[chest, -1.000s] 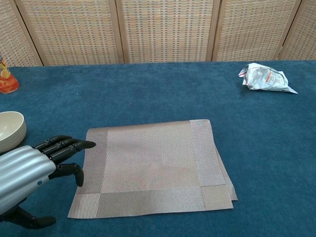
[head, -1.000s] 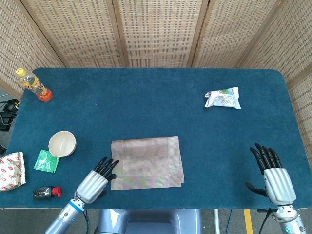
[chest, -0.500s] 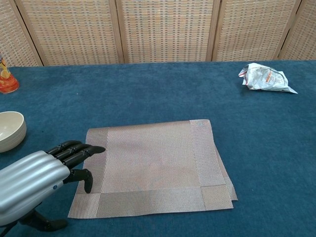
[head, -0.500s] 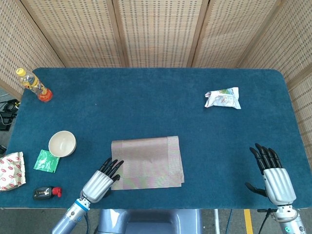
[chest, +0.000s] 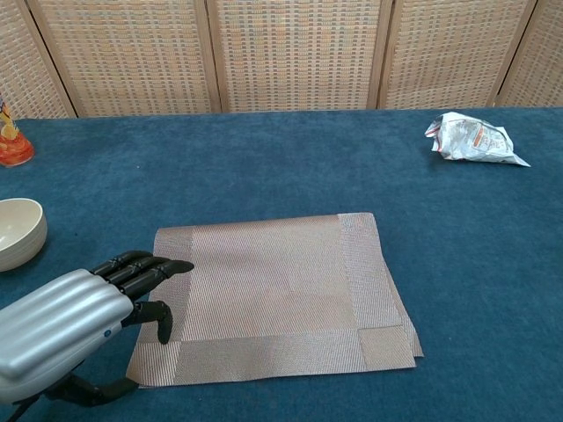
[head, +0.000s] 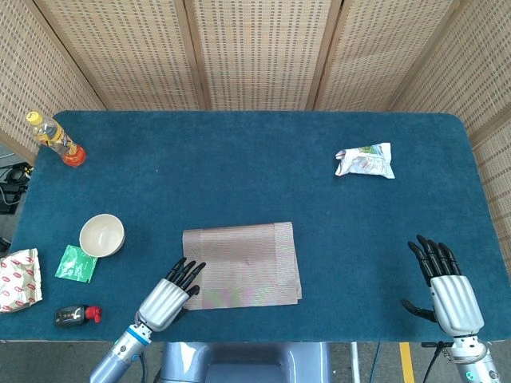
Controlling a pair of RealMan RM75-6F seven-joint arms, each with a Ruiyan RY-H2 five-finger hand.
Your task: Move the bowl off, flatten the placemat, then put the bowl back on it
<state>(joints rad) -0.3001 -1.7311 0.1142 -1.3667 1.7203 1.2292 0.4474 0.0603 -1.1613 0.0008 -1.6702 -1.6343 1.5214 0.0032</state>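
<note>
Currently the placemat (chest: 277, 290) lies near the front edge of the blue bench (head: 255, 152), doubled in half with the fold at its back edge, and the bowl (head: 102, 234) stands off it, well apart to the left. The left hand (chest: 66, 321) rests its dark fingertips (chest: 167, 266) on the placemat's left border, fingers extended and holding nothing. The right hand (head: 445, 286) lies at the bench's front right corner, fingers apart and empty, far from a crumpled packet (head: 365, 160).

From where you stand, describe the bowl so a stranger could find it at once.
Look to the left end of the blue table, left of the placemat. The bowl sits upright beside a green packet; it is the only round, cream-coloured, empty dish there.
</note>
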